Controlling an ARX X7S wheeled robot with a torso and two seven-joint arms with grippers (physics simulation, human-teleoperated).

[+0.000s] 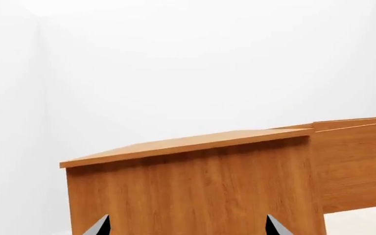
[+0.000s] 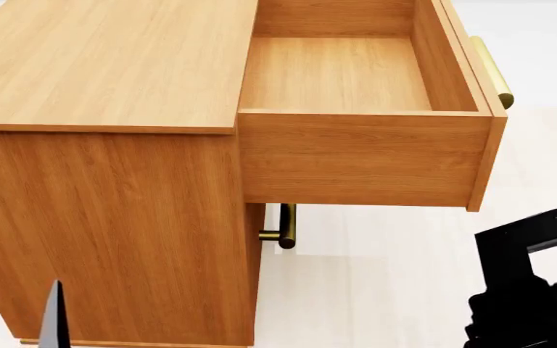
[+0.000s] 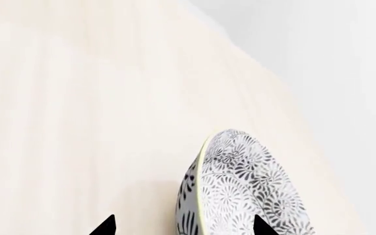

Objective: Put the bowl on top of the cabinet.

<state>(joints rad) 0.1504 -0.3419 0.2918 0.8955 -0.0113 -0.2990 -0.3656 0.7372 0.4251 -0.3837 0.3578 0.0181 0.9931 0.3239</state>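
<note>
Honey-brown cabinet [image 2: 104,181], top drawer [image 2: 356,156] pulled open, brass handle [image 2: 286,226] below

The cabinet [image 2: 104,181] stands ahead. Its top drawer [image 2: 356,156] juts out to the cabinet's right; a lower handle [image 2: 286,226] lies beneath that drawer. The bowl [image 3: 240,191] rests on the floor [image 3: 77,122].

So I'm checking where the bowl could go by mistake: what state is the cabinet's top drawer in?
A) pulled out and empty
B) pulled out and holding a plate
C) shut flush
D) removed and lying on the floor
A: in the head view the top drawer juts out from the cabinet and shows only its bare wooden bottom, with nothing inside.
</note>
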